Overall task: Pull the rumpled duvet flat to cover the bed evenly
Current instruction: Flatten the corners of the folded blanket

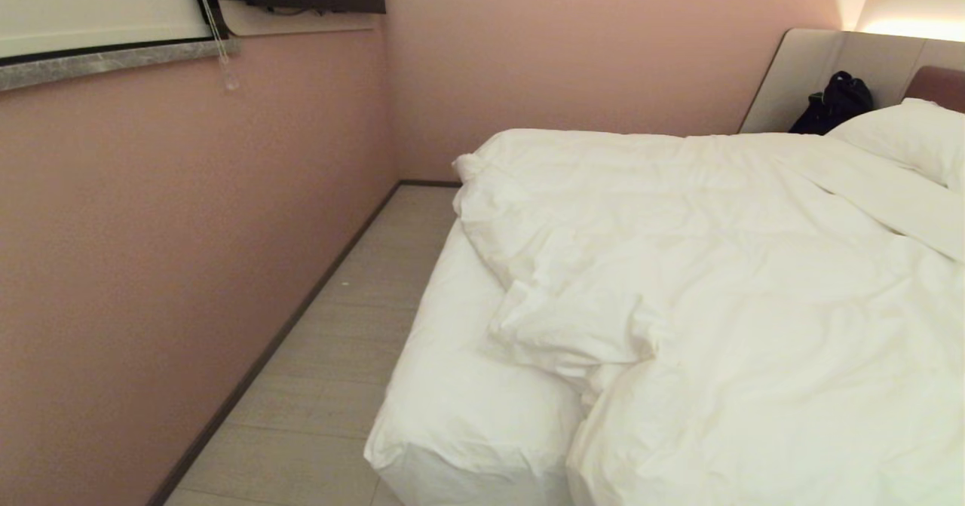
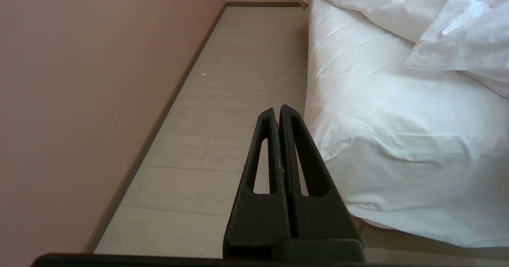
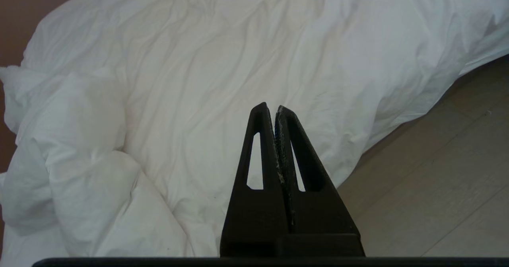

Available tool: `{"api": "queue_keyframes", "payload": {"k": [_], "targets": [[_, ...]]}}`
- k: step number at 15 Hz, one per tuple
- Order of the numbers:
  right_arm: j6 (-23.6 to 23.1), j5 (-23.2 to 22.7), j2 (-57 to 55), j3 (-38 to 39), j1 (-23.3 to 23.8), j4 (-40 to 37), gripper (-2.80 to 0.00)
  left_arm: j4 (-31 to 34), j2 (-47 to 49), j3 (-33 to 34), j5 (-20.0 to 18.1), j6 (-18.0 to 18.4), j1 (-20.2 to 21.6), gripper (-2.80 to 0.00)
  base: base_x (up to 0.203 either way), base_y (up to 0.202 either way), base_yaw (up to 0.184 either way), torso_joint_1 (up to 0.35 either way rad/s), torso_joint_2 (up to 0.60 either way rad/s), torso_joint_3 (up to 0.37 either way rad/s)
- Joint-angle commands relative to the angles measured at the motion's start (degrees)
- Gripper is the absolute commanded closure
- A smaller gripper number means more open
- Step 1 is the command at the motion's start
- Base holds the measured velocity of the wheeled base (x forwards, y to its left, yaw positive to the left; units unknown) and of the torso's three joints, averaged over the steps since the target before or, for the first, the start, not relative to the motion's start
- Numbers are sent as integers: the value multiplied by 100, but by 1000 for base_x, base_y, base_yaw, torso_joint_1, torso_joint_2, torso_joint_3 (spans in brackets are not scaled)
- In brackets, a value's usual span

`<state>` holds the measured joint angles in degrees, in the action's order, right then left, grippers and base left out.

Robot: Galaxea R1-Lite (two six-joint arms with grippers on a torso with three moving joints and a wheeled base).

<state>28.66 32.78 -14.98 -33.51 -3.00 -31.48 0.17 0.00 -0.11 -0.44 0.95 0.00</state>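
On the bed [image 1: 467,415], the duvet [image 1: 716,265] lies bunched, running toward the headboard; both pincers clenched empty.

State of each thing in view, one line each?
duvet: rumpled, bunched back from the near left corner
bed: sheet bare at that corner
pillow: at the headboard, partly under the duvet
left hand: shut, empty
right hand: shut, empty, above the duvet

I see the left gripper [image 2: 277,110] with jaws pressed fully together, empty; the right gripper [image 3: 269,108] likewise closed, holding nothing.
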Motion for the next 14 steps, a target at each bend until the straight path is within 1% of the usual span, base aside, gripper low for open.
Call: {"api": "queue_keyframes", "payload": {"k": [1, 3, 4, 6, 8, 9, 10, 11, 12, 14], "targets": [[11, -48, 217, 37, 165, -29, 0, 1, 0, 2, 0, 1, 0, 0, 0, 0, 0, 0, 0, 0], [-24, -449, 511, 78, 183, -29, 0, 1, 0, -6, 0, 1, 0, 0, 0, 0, 0, 0, 0, 0], [-154, -692, 720, 81, 193, -31, 0, 1, 0, -6, 0, 1, 0, 0, 0, 0, 0, 0, 0, 0], [-753, -1170, 1180, 177, 214, -26, 0, 1, 0, 2, 0, 1, 0, 0, 0, 0, 0, 0, 0, 0], [-1473, -1570, 1475, 444, 220, 16, 0, 1, 0, -5, 0, 1, 0, 0, 0, 0, 0, 0, 0, 0], [-1538, -1671, 1484, 474, 221, 73, 0, 1, 0, 2, 0, 1, 0, 0, 0, 0, 0, 0, 0, 0], [-1614, -1809, 1487, 486, 221, 170, 0, 1, 0, 1, 0, 1, 0, 0, 0, 0, 0, 0, 0, 0], [-1765, -2104, 1489, 520, 221, 357, 0, 1, 0, 2, 0, 1, 0, 0, 0, 0, 0, 0, 0, 0], [-1870, -2244, 1488, 671, 221, 555, 0, 1, 0, -7, 0, 1, 0, 0, 0, 0, 0, 0, 0, 0], [-2133, -2370, 1489, 1204, 221, 1128, 0, 1, 0, 2, 0, 1, 0, 0, 0, 0, 0, 0, 0, 0]]}}
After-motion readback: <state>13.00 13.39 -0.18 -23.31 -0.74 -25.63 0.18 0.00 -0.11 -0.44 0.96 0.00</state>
